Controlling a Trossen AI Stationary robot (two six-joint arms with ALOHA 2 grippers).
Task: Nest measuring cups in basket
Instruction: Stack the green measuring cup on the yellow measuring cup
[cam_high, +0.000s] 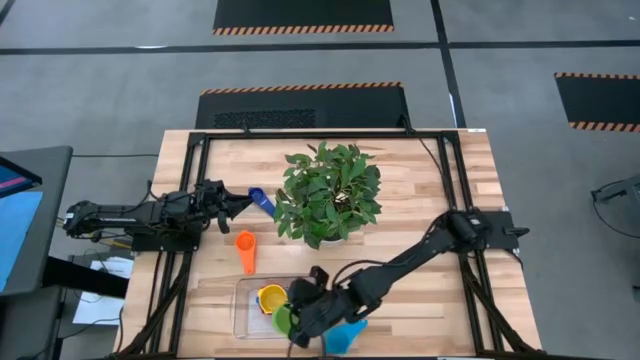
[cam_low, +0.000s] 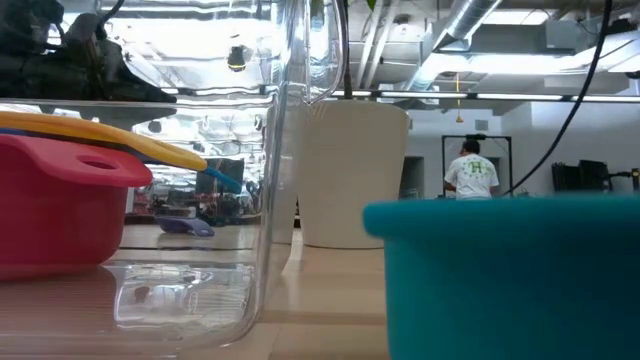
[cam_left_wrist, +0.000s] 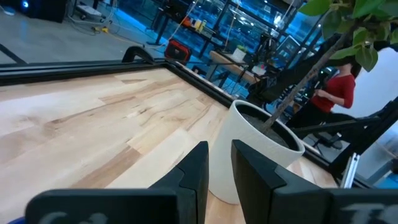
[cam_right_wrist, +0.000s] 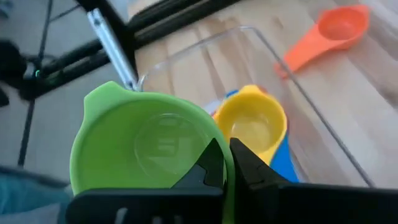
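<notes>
Right gripper (cam_right_wrist: 226, 163) pinched on the green cup's (cam_right_wrist: 140, 146) rim, held over the clear basket (cam_high: 243, 310) beside the yellow cup (cam_right_wrist: 252, 124) already inside; left gripper (cam_high: 237, 203) nearly closed, empty, in the air; orange cup (cam_high: 246, 247) and light blue cup (cam_high: 343, 336) still outside; roughly midway.

Grey floor (cam_high: 120, 90) with 3 hazard-striped black mats (cam_high: 303, 14).

A robotics lab or workshop: hazard-striped floor mats (cam_high: 303, 14) on grey flooring, exposed ceiling ducts (cam_low: 480, 30), a black-framed wooden worktop (cam_high: 420, 190), and equipment racks behind.
</notes>
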